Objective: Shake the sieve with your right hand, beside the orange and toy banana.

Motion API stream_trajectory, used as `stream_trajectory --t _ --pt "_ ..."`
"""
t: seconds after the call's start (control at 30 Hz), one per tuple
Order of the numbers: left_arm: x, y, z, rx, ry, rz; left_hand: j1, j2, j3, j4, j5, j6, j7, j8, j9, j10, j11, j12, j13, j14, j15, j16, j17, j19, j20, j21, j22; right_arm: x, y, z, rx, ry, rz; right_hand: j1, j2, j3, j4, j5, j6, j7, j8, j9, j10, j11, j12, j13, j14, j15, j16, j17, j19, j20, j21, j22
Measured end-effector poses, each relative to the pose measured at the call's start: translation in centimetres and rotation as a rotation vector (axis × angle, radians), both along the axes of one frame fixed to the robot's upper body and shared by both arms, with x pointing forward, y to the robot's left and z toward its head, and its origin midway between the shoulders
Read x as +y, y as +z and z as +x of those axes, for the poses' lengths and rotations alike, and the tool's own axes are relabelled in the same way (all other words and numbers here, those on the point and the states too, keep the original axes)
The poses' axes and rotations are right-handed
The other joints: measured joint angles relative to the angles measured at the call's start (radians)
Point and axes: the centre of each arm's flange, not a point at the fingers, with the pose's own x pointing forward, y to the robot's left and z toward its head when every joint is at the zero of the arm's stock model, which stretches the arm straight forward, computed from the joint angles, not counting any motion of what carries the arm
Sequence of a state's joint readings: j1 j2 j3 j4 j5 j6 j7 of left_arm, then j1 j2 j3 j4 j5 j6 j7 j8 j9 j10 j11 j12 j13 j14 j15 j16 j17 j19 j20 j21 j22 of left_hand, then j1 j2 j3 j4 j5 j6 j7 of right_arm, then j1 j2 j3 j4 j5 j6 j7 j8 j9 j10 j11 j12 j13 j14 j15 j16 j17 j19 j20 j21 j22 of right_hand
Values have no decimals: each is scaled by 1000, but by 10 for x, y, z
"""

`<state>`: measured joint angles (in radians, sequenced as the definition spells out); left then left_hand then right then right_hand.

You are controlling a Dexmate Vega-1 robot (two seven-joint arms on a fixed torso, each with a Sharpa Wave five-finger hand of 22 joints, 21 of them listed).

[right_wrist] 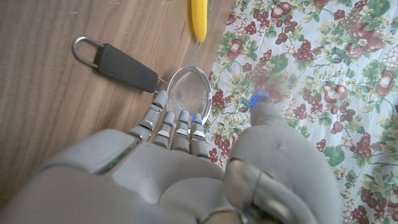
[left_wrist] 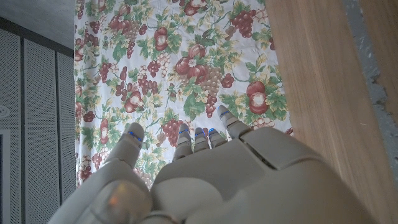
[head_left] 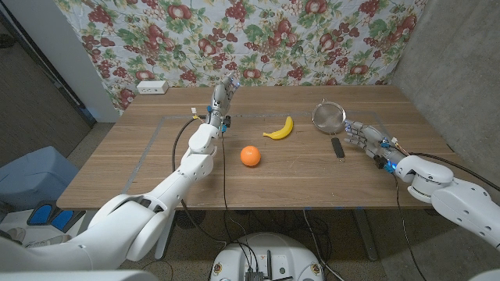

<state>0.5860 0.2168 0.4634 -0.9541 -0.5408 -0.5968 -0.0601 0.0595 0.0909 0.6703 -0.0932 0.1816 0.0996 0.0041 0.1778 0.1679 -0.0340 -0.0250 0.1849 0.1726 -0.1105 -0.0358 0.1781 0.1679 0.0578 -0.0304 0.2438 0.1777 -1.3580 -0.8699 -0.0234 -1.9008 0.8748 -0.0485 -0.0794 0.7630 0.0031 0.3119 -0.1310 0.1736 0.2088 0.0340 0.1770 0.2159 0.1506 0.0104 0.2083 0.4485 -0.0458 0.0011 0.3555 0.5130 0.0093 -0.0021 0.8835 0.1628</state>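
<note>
A metal sieve [head_left: 329,116] with a black handle [head_left: 337,147] lies on the wooden table [head_left: 141,156] at the right. My right hand [head_left: 366,136] is just to the right of the handle, fingers apart, holding nothing. The right wrist view has the sieve mesh [right_wrist: 189,92] and its handle [right_wrist: 127,68] beyond my fingertips [right_wrist: 166,118]. A yellow toy banana [head_left: 280,129] lies left of the sieve, and an orange [head_left: 250,156] sits nearer the front. My left hand [head_left: 222,100] is raised at the back middle, fingers extended and empty.
A floral cloth [head_left: 258,39] hangs behind the table. A small white box [head_left: 151,87] sits at the table's back left corner. A cable [head_left: 225,168] runs from the left arm down over the front edge.
</note>
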Motion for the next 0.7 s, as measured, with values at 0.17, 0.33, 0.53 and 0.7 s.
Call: stream_trajectory --t 0.17,0.33,0.53,0.7 --pt "0 0 -1 -2 1 3 0 0 -3 -3 0 -7 7 0 0 -4 -4 0 0 0 0 0 0 0 0 0 2 3 2 -2 -52 9 6 -20 -4 -14 6 0 -44 9 0 -12 -17 -21 -13 -23 -8 -16 -24 -30 5 -5 -21 0" --pt "1 -1 -3 0 3 3 0 0 -3 -3 0 -7 7 0 0 -4 -4 0 0 0 0 0 0 5 -5 0 2 6 3 -2 -99 23 19 -80 -17 -45 23 0 -80 34 0 -21 -42 4 -16 -47 -15 -8 -46 -60 9 -1 -48 0" --pt "2 -3 -5 -3 3 2 0 0 -3 -3 0 -7 7 0 0 -4 -4 0 0 0 0 0 0 6 -4 0 2 11 12 -6 -184 50 17 -128 -25 -69 47 0 -83 37 0 -25 -49 11 -19 -63 -17 -6 -58 -79 12 2 -68 0" --pt "4 -4 -7 1 7 -1 0 0 -2 1 0 -7 18 0 0 -4 -4 0 0 0 0 0 2 11 0 0 2 15 8 -3 -240 64 59 -165 -30 -83 53 0 -79 41 5 -30 -49 11 -19 -73 -14 -9 -63 -91 12 2 -78 0"
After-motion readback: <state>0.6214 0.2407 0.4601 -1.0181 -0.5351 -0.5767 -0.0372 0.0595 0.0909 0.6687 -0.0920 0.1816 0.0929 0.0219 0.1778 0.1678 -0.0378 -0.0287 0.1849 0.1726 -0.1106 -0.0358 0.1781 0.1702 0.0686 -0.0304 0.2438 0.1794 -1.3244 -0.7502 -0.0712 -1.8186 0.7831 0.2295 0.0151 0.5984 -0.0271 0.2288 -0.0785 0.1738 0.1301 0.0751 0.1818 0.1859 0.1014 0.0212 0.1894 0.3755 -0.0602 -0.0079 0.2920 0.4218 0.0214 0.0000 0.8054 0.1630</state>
